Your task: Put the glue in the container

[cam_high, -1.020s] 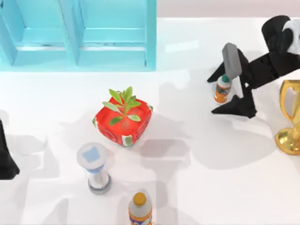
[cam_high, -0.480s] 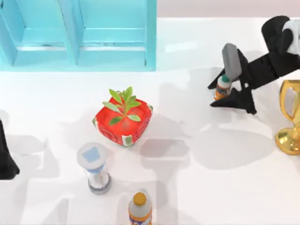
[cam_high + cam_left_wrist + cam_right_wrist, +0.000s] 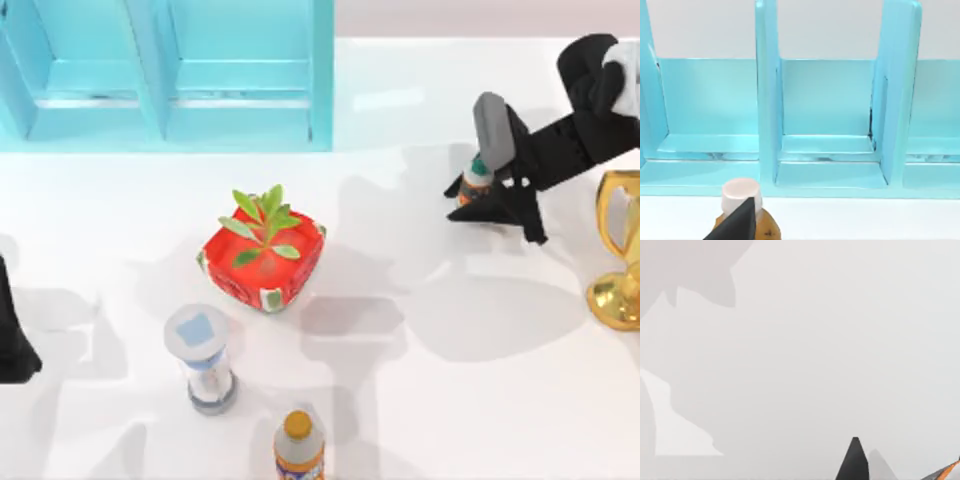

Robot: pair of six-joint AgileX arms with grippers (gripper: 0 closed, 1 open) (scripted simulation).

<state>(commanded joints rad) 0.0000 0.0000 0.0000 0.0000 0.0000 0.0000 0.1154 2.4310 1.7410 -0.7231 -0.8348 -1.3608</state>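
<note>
The glue (image 3: 477, 176), a small white bottle with a dark green cap and an orange label, stands upright at the table's back right. My right gripper (image 3: 480, 195) is shut on it, with one dark finger on either side of its body. In the right wrist view a dark fingertip (image 3: 854, 462) and an orange sliver of the glue (image 3: 947, 471) show over bare white table. The container (image 3: 240, 120), a cyan open-fronted shelf with compartments, stands at the back left and also faces the left wrist camera as the container (image 3: 830, 175). My left gripper (image 3: 12, 345) is parked at the left edge.
A red pot with a green plant (image 3: 265, 262) sits mid-table between the glue and the container. A grey and blue hourglass-like item (image 3: 203, 355) and an orange-capped bottle (image 3: 299, 450) stand near the front. A gold trophy (image 3: 620, 270) is at the right edge. A white-capped brownish object (image 3: 741, 196) sits below the shelf.
My right gripper's fingers have drawn together around the glue, and the gripper and bottle have shifted slightly toward the back of the table. The left arm has not moved.
</note>
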